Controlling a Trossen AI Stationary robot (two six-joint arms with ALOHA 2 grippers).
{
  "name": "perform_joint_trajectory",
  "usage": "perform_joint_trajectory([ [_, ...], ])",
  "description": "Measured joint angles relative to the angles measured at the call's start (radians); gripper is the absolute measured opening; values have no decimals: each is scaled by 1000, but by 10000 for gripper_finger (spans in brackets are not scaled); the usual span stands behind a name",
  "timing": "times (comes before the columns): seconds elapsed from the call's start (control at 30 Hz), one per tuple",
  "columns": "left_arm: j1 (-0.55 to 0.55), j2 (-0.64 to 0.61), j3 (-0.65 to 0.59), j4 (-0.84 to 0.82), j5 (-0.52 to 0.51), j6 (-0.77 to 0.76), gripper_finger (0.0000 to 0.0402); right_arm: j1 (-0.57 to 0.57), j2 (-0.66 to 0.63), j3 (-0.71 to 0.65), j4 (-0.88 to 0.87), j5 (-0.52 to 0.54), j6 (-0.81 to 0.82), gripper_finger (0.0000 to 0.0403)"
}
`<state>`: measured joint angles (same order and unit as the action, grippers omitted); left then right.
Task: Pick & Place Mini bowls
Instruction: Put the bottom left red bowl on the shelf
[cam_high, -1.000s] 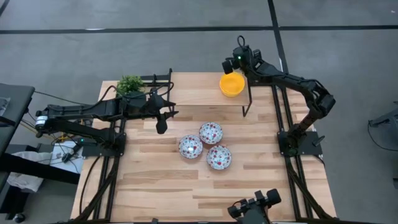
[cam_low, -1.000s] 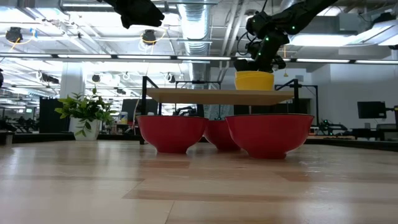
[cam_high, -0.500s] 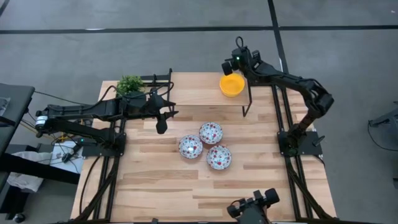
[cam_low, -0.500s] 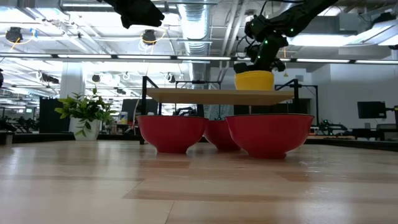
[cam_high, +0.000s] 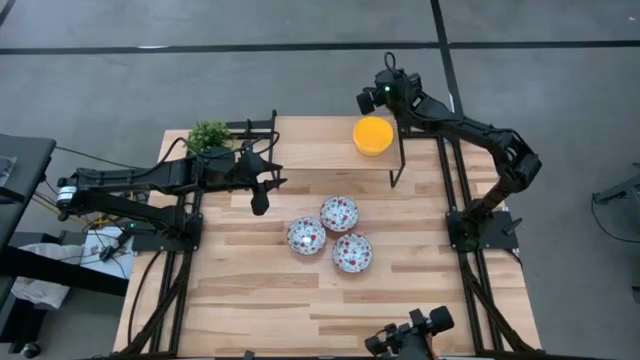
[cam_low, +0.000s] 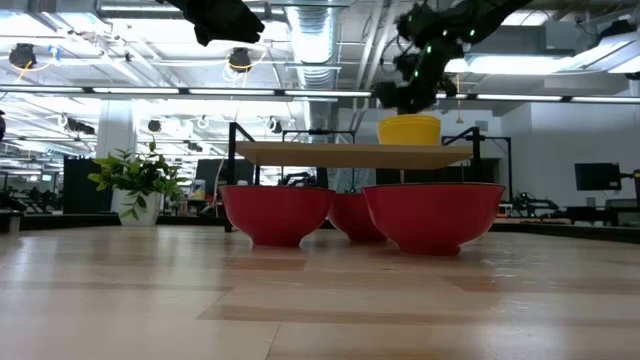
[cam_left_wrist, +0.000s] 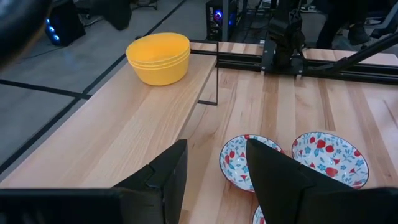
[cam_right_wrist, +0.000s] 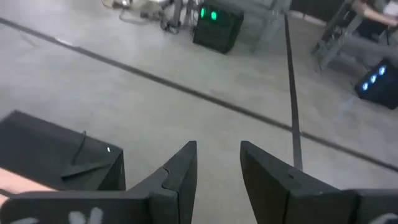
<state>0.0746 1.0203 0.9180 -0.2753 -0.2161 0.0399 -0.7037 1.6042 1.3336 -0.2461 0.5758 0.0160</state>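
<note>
Closest to the front edge of the wooden table, three patterned mini bowls sit clustered together near the middle, white inside with red-and-blue speckled flowers and plain red on the outside when seen level from the table top. They nearly touch one another, two side by side in front and one tucked behind.

Just beyond them, toward the left side, the left gripper hovers above the boards, pointing mostly level to the right, tilted only a little down. Its two dark fingers stand apart with nothing between them, and past them its wrist camera catches two of the patterned bowls lying on the table.

Farther back stands a low raised wooden shelf on thin black legs. On its right end rests a stack of yellow mini bowls, nested one in another, upright and free of any grip.

Beside the shelf's left end is a small green plant in a white pot.

At the very back, the right gripper hangs in the air just past the yellow stack, above it and clear of it. Its fingers are parted and hold nothing; only grey floor shows between them.
</note>
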Motion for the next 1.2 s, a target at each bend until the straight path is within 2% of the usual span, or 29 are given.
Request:
perform_joint_trajectory([
  [0.1,0,0,0,0,0,4,163,22,-45,25,0,-27,-62,113],
  [0.3,0,0,0,0,0,8,163,91,-167,46,-29,-214,-179,113],
  [0.43,0,0,0,0,40,13,163,162,-249,46,-99,-237,-180,113],
  [0.8,0,0,0,-1,168,50,163,456,-405,46,-274,-240,-99,113],
  [0.93,0,0,0,-1,237,61,163,573,-414,46,-353,-248,-54,113],
  [1.2,-3,0,0,-1,356,92,163,776,-392,46,-486,-353,122,113],
])
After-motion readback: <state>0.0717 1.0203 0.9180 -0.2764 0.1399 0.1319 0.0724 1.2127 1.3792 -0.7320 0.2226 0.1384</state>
